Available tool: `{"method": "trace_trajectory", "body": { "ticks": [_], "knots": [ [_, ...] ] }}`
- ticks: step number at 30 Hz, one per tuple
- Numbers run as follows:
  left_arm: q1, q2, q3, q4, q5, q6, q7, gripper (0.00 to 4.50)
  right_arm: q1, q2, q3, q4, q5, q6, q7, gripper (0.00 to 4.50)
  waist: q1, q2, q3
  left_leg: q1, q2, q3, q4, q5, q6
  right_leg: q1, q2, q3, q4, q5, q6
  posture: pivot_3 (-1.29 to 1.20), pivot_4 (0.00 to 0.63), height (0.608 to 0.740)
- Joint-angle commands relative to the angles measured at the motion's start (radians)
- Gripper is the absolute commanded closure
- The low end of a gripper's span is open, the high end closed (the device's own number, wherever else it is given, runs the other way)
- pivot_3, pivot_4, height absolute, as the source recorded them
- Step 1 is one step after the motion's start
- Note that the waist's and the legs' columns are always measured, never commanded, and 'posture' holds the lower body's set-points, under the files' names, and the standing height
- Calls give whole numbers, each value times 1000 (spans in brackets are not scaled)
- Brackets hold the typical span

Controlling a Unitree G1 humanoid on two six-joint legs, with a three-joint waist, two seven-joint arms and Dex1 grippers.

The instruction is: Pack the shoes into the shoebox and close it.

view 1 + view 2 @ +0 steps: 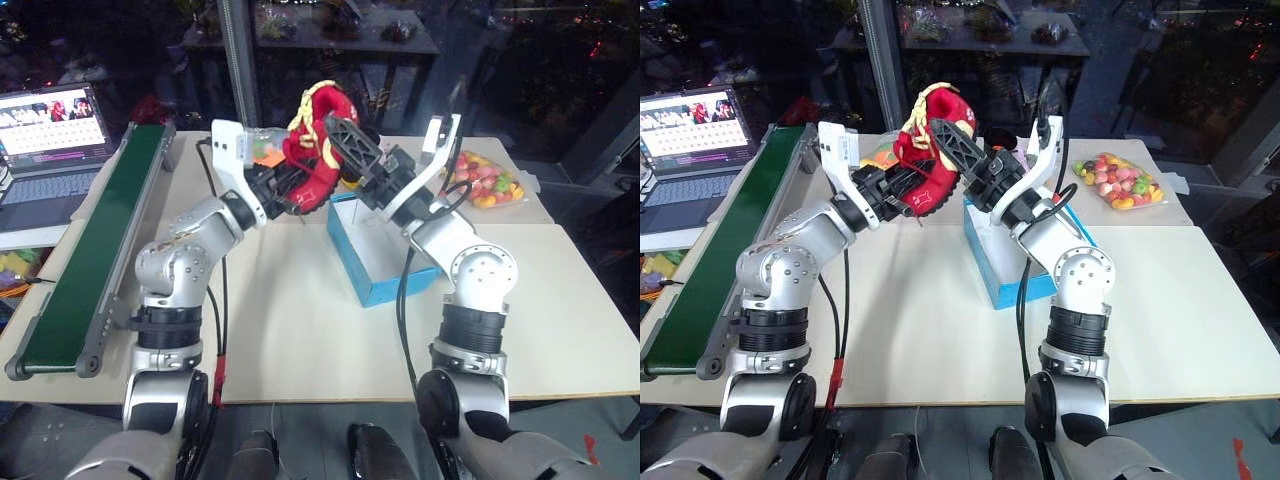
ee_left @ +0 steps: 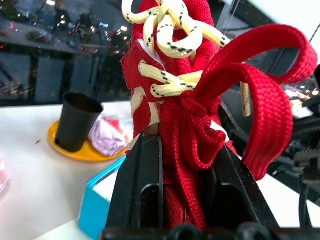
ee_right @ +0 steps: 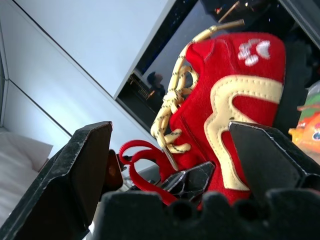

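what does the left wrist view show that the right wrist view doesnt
Left wrist view alone: a black cup on a yellow plate, a corner of the blue shoebox, and the left gripper shut on the red shoe and its red loop.
Right wrist view alone: the right gripper open, its fingers either side of the shoe, plus the shoe's cream side trim.
Both: the red shoe with yellow laces.

arms: silver-grey, black joints | cables: black | pincers: black fingers
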Motion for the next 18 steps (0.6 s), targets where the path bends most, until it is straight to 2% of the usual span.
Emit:
{"method": "trace_trajectory", "body": {
  "ticks": [1,8,18],
  "knots": [
    [-55,8,8,-14,0,-48,-38,3679,19,-55,-21,-32,10,-17,-8,0,0,0,0,0,0,0,0,0,0,0,0,0,0,0,0,0,150,733],
    [-62,52,32,6,17,-57,-58,3679,28,-138,-91,-38,103,-3,-46,0,1,2,1,-1,0,0,0,0,0,0,0,0,0,0,0,0,150,733],
    [-102,0,-19,-97,-21,37,-21,3679,25,-89,-63,-9,119,-30,-42,0,1,3,2,-1,0,-1,0,0,0,-1,0,0,0,0,0,0,150,733]
  ]
}}
